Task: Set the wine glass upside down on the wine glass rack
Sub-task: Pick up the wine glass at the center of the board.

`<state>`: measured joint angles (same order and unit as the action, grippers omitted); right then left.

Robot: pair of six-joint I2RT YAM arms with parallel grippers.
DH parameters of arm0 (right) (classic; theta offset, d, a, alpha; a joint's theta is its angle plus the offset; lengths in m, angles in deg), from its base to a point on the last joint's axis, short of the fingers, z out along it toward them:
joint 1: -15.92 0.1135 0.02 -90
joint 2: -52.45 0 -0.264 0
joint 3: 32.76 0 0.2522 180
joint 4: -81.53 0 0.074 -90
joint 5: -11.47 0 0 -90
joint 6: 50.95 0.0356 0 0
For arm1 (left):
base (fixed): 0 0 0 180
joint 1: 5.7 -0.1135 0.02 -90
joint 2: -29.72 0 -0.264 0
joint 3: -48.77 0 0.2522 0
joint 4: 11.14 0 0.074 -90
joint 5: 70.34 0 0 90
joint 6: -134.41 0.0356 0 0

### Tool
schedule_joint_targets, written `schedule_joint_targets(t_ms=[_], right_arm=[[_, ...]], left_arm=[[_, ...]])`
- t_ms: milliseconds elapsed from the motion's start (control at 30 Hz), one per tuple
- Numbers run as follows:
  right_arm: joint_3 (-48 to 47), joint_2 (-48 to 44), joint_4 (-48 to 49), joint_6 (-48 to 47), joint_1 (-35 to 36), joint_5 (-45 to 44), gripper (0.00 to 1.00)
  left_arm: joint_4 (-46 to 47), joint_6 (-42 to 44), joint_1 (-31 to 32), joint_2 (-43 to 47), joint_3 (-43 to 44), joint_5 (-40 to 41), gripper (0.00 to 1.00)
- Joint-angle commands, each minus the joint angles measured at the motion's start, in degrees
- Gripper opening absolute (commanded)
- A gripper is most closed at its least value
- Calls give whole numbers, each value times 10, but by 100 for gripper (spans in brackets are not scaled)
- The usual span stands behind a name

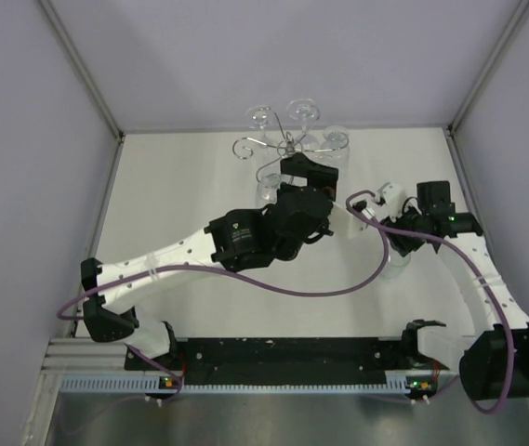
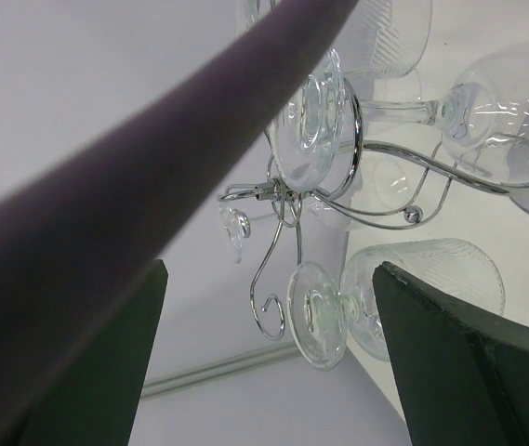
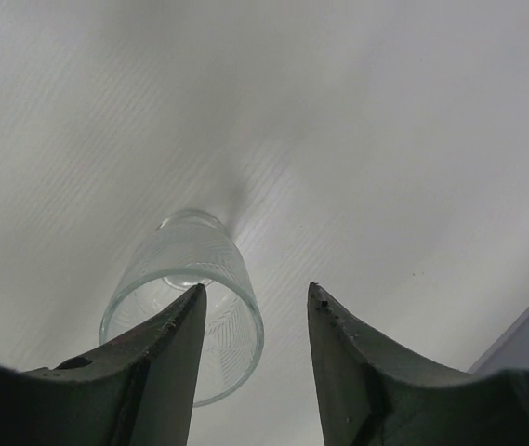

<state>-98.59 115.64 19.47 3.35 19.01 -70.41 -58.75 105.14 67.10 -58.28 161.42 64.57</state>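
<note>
Looking over the right half of the surface (image 3: 385,139), I see the wine glass (image 3: 185,297) resting there with its mouth turned toward the right gripper (image 3: 255,290); the stem is hidden behind the bowl. That gripper hovers above it with jaws partly apart and nothing between them, its left finger overlapping the rim. The wine glass rack (image 1: 287,144) stands at the far middle, well apart from this glass, with other glasses (image 2: 320,316) hanging foot-up in its scroll arms. The left gripper (image 2: 271,269) waits just beside it, jaws wide and empty.

I judge the glass light, rigid, thin-walled and easily broken; the fine ribbing gives little purchase, so it should be slick. Taking the bowl gently across its width looks safest here, leaving stem and foot free for the rack's slot.

No brand, label or legible writing shows on anything
</note>
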Motion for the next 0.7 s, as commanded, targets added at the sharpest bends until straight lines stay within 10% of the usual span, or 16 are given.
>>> schedule_joint_targets(t_ms=[0,667], right_arm=[[33,42,-3,18,-48,-43,46],[71,54,9,-14,-85,-42,29]], left_arm=[[109,-48,9,59,56,-26,98],[140,-69,-26,70,103,-24,98]])
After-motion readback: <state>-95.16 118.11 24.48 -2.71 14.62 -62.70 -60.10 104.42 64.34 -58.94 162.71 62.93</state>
